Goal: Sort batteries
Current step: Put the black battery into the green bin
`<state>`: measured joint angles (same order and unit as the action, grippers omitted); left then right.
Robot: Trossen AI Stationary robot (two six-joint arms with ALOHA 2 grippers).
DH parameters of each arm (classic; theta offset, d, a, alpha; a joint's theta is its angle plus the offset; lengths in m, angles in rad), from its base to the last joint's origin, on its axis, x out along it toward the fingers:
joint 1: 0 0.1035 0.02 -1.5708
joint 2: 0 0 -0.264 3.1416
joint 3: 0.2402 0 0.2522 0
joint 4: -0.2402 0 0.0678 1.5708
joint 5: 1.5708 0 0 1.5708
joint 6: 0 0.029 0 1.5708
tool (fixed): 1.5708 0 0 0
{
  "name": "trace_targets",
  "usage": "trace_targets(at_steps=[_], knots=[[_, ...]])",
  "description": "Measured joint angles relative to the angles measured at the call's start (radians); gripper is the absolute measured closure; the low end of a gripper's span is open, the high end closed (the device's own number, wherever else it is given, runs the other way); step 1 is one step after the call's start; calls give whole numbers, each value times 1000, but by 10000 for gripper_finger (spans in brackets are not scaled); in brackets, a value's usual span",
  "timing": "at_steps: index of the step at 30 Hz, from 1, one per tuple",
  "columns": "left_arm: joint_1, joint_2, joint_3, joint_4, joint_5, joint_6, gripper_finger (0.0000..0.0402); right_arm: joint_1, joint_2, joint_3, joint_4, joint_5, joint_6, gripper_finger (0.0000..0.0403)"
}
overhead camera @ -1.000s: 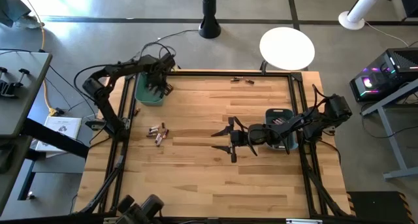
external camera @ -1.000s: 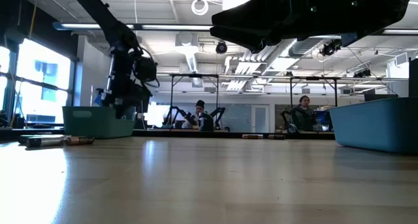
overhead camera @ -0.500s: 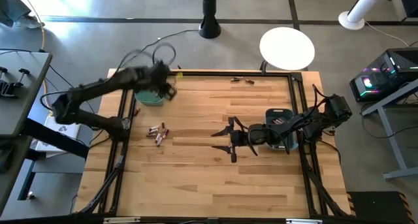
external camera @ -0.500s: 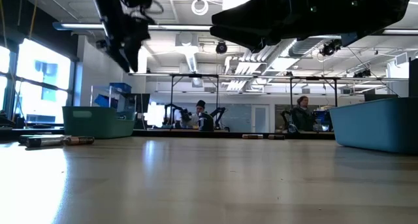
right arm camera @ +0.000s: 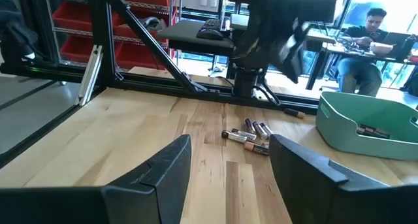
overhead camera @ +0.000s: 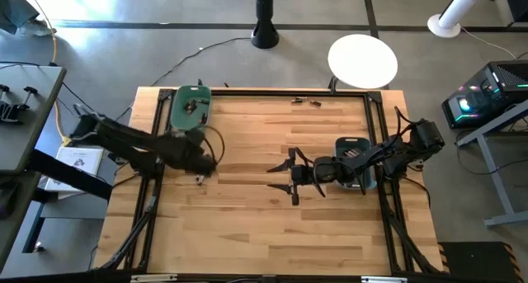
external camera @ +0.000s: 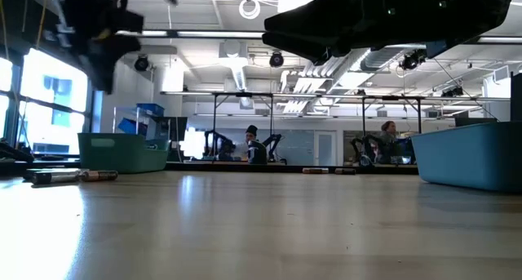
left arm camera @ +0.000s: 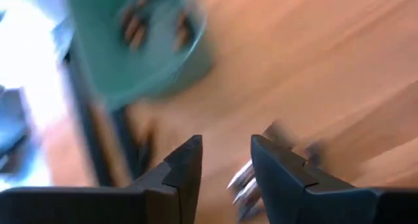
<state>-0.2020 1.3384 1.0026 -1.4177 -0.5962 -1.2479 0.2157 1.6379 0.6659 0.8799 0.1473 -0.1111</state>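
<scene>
Several small cylindrical batteries [right arm camera: 249, 134] lie clustered on the wooden worktop [overhead camera: 247, 225], near the green plastic bin [overhead camera: 189, 107]. Left gripper [left arm camera: 225, 160] hovers over them, fingers apart, empty. Right gripper [overhead camera: 290, 176] waits mid-worktop, fingers wide. Best approach: single out one cell, straddle it crosswise.

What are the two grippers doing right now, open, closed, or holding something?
Left gripper: open with a narrow gap, empty, above the loose batteries near the green bin.
Right gripper: open, empty, hovering mid-table beside the blue bin.
</scene>
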Motion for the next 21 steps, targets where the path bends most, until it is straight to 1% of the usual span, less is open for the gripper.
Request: trace_targets(at_steps=[3,4,6,9,12,16,21], knots=[[-23,97,-22,-129,130,-153,300,0,0,0,0,0,-1,201],[-26,128,-28,-148,166,-175,308,0,0,0,0,0,-2,201],[-28,189,-42,-150,203,-177,327,0,0,0,0,0,-3,201],[-9,266,-69,-115,215,-94,361,0,0,0,0,0,-21,201],[54,321,-98,-115,221,-60,394,0,0,0,0,0,-25,201],[156,333,-147,-88,216,24,397,0,0,0,1,0,-25,201],[273,303,-244,63,210,162,401,0,0,0,0,0,-25,201]])
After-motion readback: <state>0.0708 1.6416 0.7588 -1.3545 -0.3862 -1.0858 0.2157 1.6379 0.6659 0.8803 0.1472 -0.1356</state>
